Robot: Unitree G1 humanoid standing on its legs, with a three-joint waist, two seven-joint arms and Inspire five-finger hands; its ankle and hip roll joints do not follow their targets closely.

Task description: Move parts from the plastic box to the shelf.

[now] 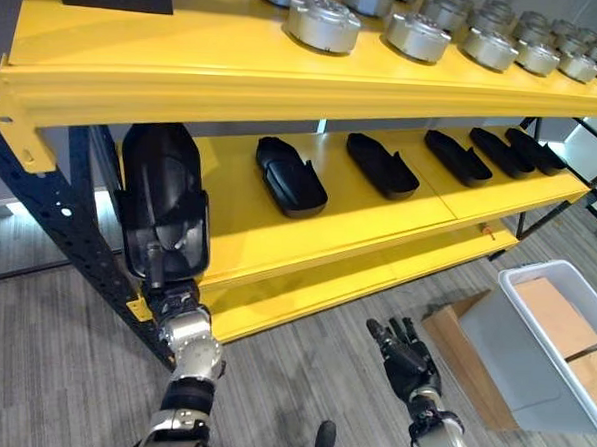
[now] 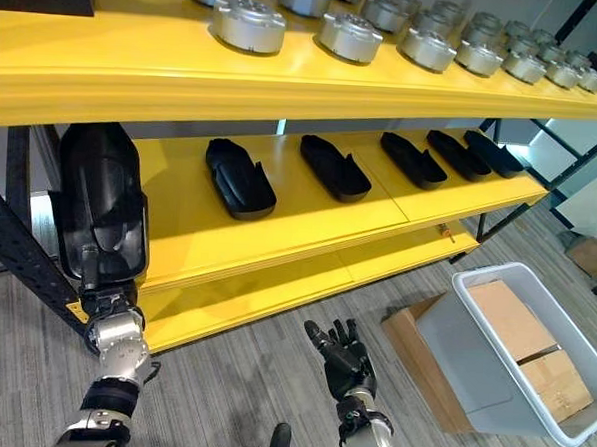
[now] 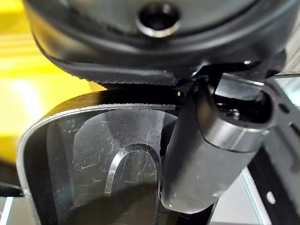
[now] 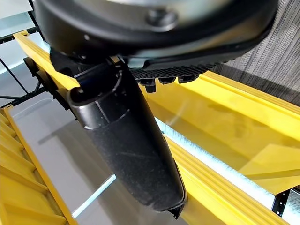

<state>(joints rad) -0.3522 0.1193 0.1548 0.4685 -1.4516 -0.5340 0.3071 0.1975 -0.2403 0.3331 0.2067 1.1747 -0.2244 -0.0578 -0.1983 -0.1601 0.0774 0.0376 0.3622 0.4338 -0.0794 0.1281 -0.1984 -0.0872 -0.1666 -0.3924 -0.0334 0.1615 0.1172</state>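
Nearest to me, my right robot hand (image 1: pixel 404 355) hangs low over the floor with its fingers straight and relaxed, carrying nothing. Off to its right sits the plastic box (image 1: pixel 573 343), pale and tilted against a flat piece of cardboard (image 1: pixel 462 357), with what look like cardboard pieces lying in it.

My left robot hand (image 1: pixel 171 295) is raised at the left end of the shelf (image 1: pixel 379 213), and its thumb is pressed over the lower rim of a black part (image 1: pixel 164 201), a long glossy moulded shell (the wrist view shows the thumb across the rim, the fingers behind it I cannot see). The part is tilted only a little, its lower end at the front lip of the middle board, not yet laid flat.

Farther along that board a row of like black parts (image 1: pixel 291 176) lies spaced out, and round metal parts (image 1: pixel 324 23) sit on the board above.

My worry: the grip is only at one end, so the long shell could swing or slip as I move it in, or knock the upper beam or the nearest neighbour.
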